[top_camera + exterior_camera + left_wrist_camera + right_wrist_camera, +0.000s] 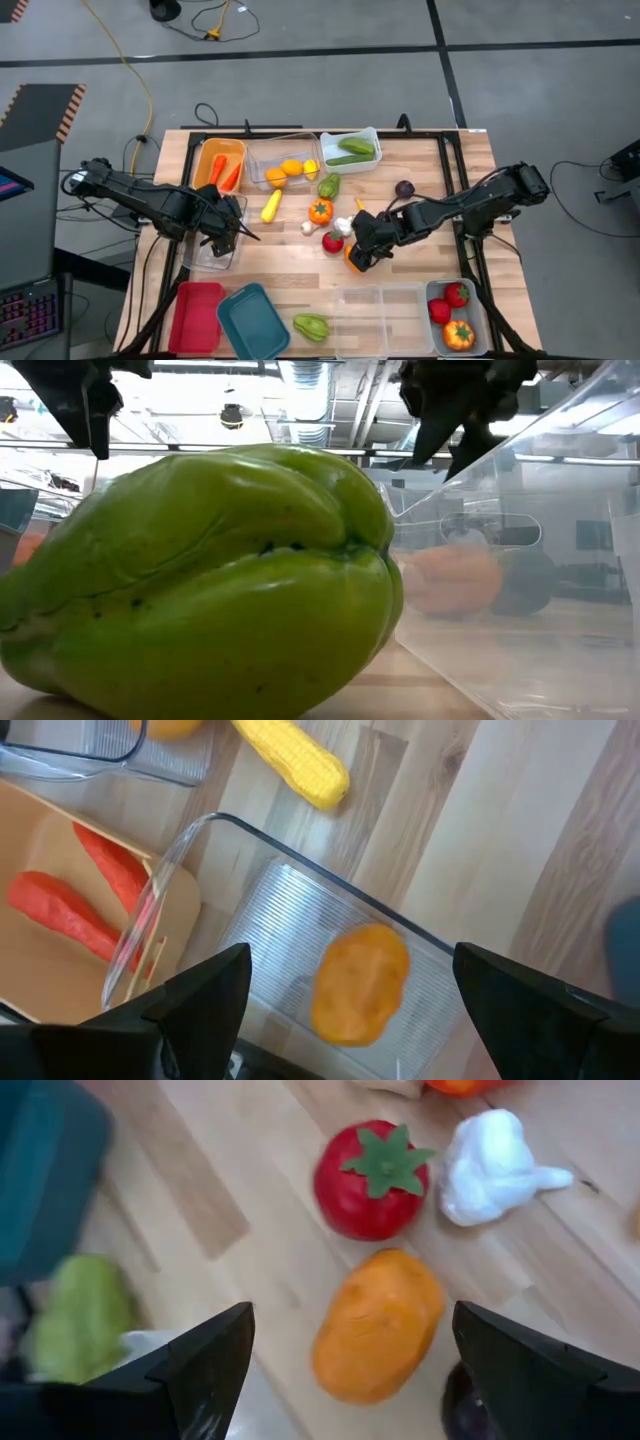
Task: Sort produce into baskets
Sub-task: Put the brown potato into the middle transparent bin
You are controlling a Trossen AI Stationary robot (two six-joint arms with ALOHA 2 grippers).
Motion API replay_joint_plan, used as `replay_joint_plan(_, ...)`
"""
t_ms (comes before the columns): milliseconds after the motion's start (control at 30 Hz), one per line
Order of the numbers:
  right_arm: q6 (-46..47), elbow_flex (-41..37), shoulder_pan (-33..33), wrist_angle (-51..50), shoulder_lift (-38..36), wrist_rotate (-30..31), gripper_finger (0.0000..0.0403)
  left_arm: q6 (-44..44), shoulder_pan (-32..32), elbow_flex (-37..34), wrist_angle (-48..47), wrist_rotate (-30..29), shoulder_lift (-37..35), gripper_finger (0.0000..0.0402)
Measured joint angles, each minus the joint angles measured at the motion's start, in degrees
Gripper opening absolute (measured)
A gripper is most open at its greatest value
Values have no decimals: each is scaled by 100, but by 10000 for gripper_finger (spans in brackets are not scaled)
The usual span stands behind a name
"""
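Observation:
My left gripper (228, 235) hangs open above a clear bin (207, 252) at the table's left. An orange lumpy piece (360, 985) lies on the bin's floor below and between the fingers, untouched. My right gripper (358, 252) hangs open at mid-table over another orange lumpy piece (378, 1325), which lies on the wood. Its fingers stand either side of the piece, above it. Beside that piece lie a red tomato (372, 1165) and white garlic (495, 1165).
At the far edge stand an orange bin (207, 152) with carrots, a clear bin (262, 152) with yellow-orange fruit and a white bin (372, 163) with green produce. At the near edge stand red (197, 315), teal (252, 322), clear (380, 318) and grey (440, 340) bins. Corn (271, 205) and a green pepper (311, 326) lie loose.

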Motion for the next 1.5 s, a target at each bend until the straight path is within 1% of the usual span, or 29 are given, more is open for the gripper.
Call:
replay_joint_plan(400,435,0,-11,152,855,-107,364,2,-2,2,92,2,0,334)
replay_joint_plan(800,466,0,0,200,1471,-386,359,2,-1,2,118,18,0,334)
replay_joint_plan(900,465,0,-5,198,1532,-390,342,2,-1,2,119,22,0,334)
replay_joint_plan(1067,463,0,-11,203,1530,-390,290,-59,-1,2,133,31,0,334)
replay_joint_plan(1200,463,3,-13,212,1530,-463,284,-163,0,2,134,57,0,334)
replay_joint_plan(1300,413,220,-11,114,1530,-510,288,-63,-2,2,263,19,0,334)
replay_joint_plan(1433,-17,775,-11,129,1530,-507,293,212,-2,2,545,-107,-10,334)
replay_joint_plan(1500,-304,1092,-18,218,1530,-408,293,238,-2,2,621,-111,-15,334)
